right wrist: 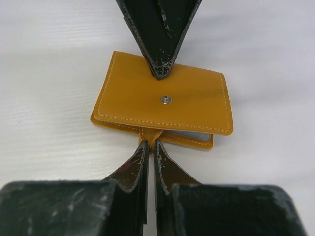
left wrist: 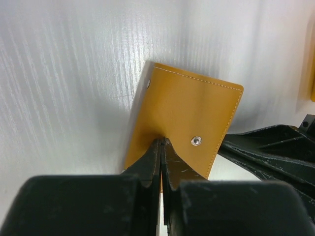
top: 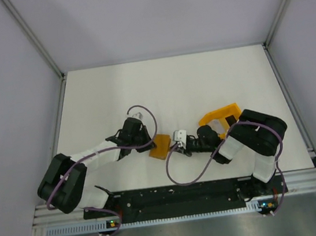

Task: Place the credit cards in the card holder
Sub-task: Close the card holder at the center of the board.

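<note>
The card holder (top: pixel 162 146) is a small orange wallet lying closed on the white table between my two grippers. It has a metal snap on its top flap (right wrist: pixel 166 100). My left gripper (left wrist: pixel 161 141) is shut, and its tips rest on the wallet's top flap (left wrist: pixel 189 105). In the right wrist view the left fingers (right wrist: pixel 158 44) come down from the top. My right gripper (right wrist: pixel 149 144) is shut on the wallet's small orange tab at its near edge. A light blue card edge (right wrist: pixel 194 133) shows between the wallet's leaves. The grey card is hidden.
A yellow-orange plastic frame (top: pixel 222 115) lies on the table just behind the right arm, and its edge shows in the left wrist view (left wrist: pixel 312 73). Grey walls enclose the table (top: pixel 201 89) on three sides. The arms' base rail (top: pixel 174 194) runs along the near edge.
</note>
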